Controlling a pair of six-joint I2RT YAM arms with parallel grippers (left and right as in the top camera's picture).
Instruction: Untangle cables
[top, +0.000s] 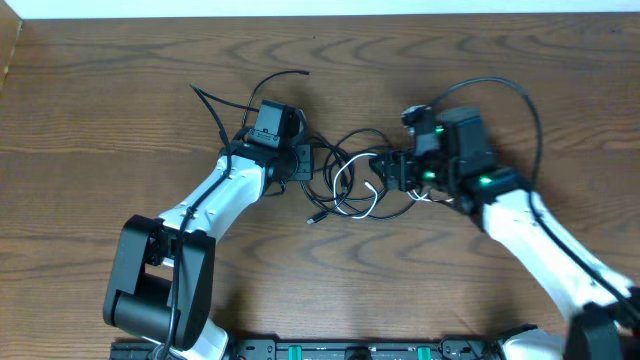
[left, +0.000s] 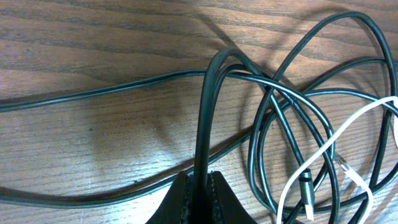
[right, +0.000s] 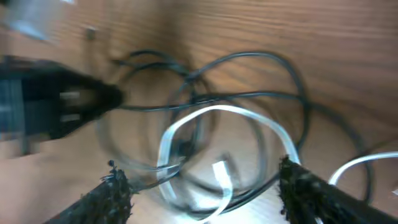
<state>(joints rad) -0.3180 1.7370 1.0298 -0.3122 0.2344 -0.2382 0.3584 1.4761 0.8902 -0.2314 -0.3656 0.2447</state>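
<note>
The cables lie tangled on the wooden table between my two arms. The black cable (top: 345, 145) makes several loops. The white cable (top: 362, 208) curls through them. My left gripper (top: 303, 162) is at the tangle's left side. In the left wrist view this gripper (left: 200, 198) is shut on a raised strand of the black cable (left: 208, 106). The white cable (left: 323, 160) and a small plug (left: 306, 186) lie to its right. My right gripper (right: 205, 183) hangs open over the white loop (right: 208, 113) and black strands (right: 261, 93), with nothing between its fingertips (right: 115, 186). The right wrist view is blurred.
Thicker black arm wires arch over each wrist, one on the left (top: 215, 105) and one on the right (top: 525, 105). The table's far edge (top: 300, 16) runs along the top. My left gripper's body (right: 50, 106) shows at the left of the right wrist view.
</note>
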